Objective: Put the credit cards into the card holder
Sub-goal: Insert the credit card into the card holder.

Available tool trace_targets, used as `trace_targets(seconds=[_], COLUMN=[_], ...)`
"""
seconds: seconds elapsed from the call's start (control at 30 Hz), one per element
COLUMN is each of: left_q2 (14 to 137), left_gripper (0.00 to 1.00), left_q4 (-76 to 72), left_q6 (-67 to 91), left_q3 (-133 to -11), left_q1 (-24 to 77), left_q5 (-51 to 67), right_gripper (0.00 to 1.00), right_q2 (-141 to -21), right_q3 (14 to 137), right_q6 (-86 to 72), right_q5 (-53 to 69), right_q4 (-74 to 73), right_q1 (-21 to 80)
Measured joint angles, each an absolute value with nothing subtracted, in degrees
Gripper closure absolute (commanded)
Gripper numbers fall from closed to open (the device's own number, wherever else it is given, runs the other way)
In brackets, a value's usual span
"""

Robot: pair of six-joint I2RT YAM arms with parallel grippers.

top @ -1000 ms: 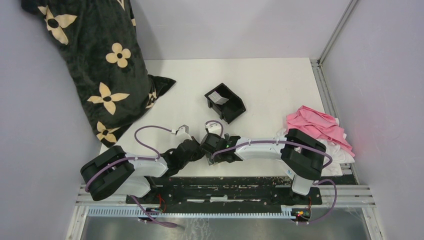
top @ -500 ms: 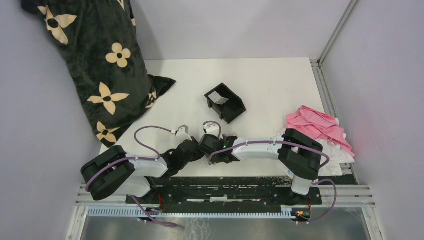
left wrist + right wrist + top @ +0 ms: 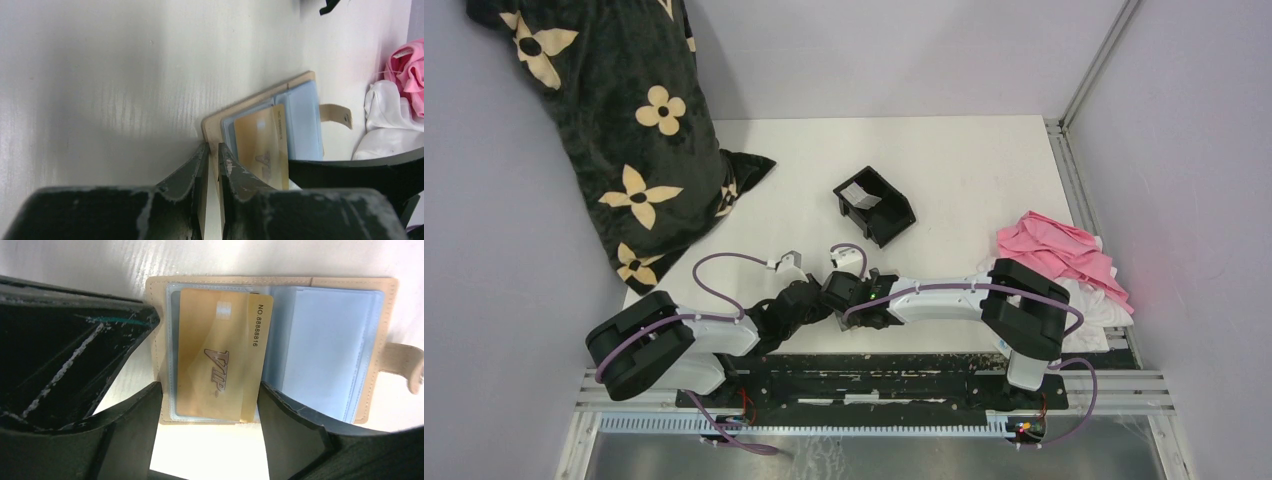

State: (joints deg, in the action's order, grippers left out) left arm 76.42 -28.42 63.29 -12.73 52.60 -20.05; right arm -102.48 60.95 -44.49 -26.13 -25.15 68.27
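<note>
Top external shows right gripper [image 3: 210, 392], wide, nudged left; left gripper [image 3: 213, 150] pinches card holder [image 3: 225, 280].

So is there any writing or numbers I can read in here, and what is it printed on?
"VIP": across the face of the golden-yellow card, which lies in the open card holder.
"NO.88888816": along that same card's edge.
The white slip in the black tray is too small to read.
Nothing else readable shows.

card holder [image 3: 350, 282]: hidden in top view | lower edge partly behind right claw [image 3: 209, 387]
</note>
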Motion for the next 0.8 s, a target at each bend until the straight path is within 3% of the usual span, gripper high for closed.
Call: trace_targets(seconds=[0.8], left_q2=[74.5], left_gripper=[0.79], left_q4=[-25.8], left_q6=[63.3], left_q3=[-12.7], left_q1=[53.1], left_q5=[-19.5], right_gripper=[0.24], right_q2=[-97.8], right_q3=[58.9], right_q6=[-40.7], right_q5=[-30.6], right_q4=[-28.9], right_q1=[68.1])
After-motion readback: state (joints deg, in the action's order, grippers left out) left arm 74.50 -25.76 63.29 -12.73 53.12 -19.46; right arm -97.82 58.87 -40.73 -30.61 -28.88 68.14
